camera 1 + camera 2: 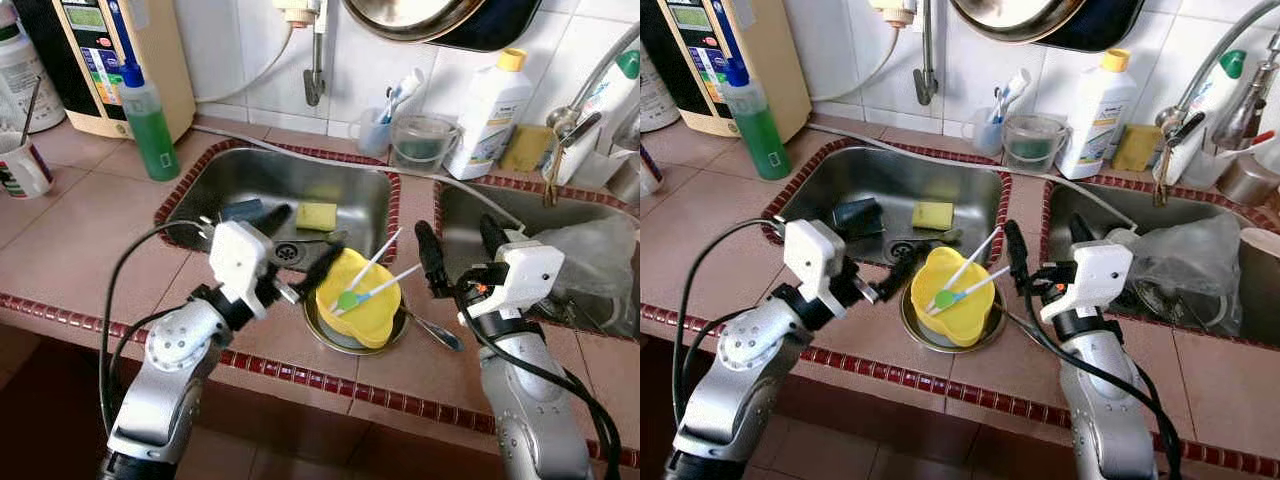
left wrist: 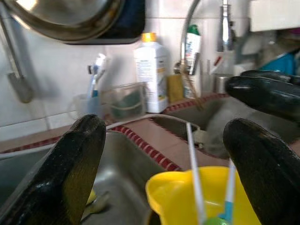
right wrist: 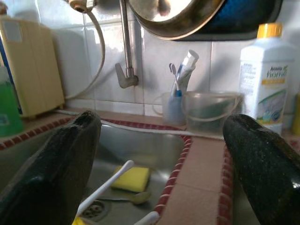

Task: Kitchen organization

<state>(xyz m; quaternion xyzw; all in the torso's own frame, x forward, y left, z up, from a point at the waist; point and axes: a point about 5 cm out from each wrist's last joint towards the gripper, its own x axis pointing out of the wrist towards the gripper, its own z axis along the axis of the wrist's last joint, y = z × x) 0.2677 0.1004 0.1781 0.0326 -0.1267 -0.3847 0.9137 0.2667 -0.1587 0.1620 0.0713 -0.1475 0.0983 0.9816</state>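
Head view, lower middle of the frame: a yellow bowl [image 1: 358, 300] sits on a metal plate [image 1: 330, 335] on the desk [image 1: 70, 250], left hand [image 1: 297, 255] spread beside it. Right hand [image 1: 460, 245] spread, right of centre. Left wrist view: bowl low between fingers [image 2: 70, 173]. Right wrist view: sponge [image 3: 130, 178] in the sink [image 3: 140, 145].

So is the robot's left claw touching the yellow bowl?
Cannot tell. In the left eye view the left gripper reaches the yellow bowl's rim, but no clear contact or gap shows.

A yellow bowl [image 1: 360, 297] with upright white utensils [image 1: 372, 262] blocks the center of the frame, in front of the left sink. Bare tiled counter [image 1: 70, 240] lies open at left. The left sink [image 1: 240, 180] has open floor; the right sink [image 1: 470, 215] is crowded by a plastic bag [image 1: 590, 260].
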